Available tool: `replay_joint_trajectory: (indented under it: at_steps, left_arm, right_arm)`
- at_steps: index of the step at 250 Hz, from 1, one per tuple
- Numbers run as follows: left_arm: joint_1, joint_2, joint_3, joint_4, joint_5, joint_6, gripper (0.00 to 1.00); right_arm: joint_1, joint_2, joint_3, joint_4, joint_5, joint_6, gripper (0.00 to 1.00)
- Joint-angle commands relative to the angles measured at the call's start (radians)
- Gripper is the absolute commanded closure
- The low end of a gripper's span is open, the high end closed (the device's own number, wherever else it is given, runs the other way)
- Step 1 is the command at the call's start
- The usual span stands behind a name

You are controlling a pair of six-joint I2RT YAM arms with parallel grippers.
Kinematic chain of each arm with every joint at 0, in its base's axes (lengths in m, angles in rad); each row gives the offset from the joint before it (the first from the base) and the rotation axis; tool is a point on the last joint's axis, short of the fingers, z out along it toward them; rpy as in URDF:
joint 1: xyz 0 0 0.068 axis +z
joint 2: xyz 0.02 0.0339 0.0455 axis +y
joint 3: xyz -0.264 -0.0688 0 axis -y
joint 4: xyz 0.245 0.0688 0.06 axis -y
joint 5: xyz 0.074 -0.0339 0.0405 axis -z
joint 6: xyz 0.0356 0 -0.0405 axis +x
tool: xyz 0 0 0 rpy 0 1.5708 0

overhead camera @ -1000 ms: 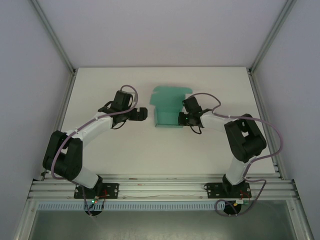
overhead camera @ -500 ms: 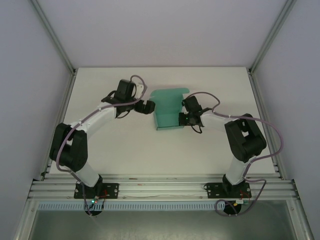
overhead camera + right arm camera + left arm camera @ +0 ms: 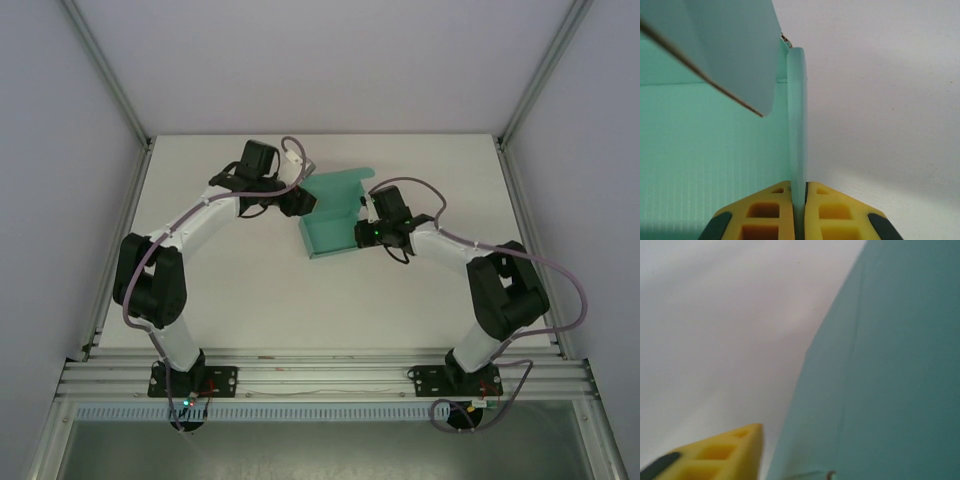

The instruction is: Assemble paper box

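Note:
The teal paper box (image 3: 328, 222) lies partly folded at the table's middle, its sides raised and its far flap (image 3: 345, 182) up. My right gripper (image 3: 363, 232) is shut on the box's right wall; in the right wrist view both yellow fingers (image 3: 765, 212) pinch that upright wall (image 3: 798, 125), and a curved flap (image 3: 730, 45) hangs over the inside. My left gripper (image 3: 300, 203) is at the box's left side. The left wrist view has one yellow finger (image 3: 725, 455) just outside the teal card (image 3: 890, 370); the card hides the other finger.
The white table (image 3: 240, 280) lies inside an aluminium frame, with grey walls on three sides. The left arm's elbow (image 3: 150, 280) is near the table's left edge and the right arm's elbow (image 3: 510, 290) is at the right. A rail (image 3: 320, 375) runs along the near edge.
My left arm has swung right and farther back until its gripper reached the box's left side. The box has turned slightly.

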Motion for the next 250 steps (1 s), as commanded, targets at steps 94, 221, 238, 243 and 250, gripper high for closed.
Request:
replay_joint_trajectory:
  at_steps: [94, 221, 238, 243, 250]
  left_arm:
    - [-0.019, -0.094, -0.011, 0.075, 0.066, -0.043, 1.0]
    - [-0.018, -0.072, -0.006, 0.113, 0.053, -0.074, 1.0]
    - [-0.02, -0.065, -0.006, 0.113, 0.05, -0.074, 1.0]
    - [-0.02, -0.061, -0.006, 0.113, 0.047, -0.074, 1.0]
    - [-0.02, -0.056, -0.005, 0.111, 0.045, -0.074, 1.0]
  right_arm:
    - [0.067, 0.173, 0.115, -0.228, 0.552, 0.076, 0.98]
    - [0.146, 0.283, 0.219, -0.332, 0.833, 0.113, 0.99]
    - [0.145, 0.279, 0.212, -0.312, 0.795, 0.105, 0.98]
    - [0.146, 0.274, 0.205, -0.298, 0.773, 0.098, 0.97]
    - [0.146, 0.265, 0.195, -0.28, 0.743, 0.091, 0.95]
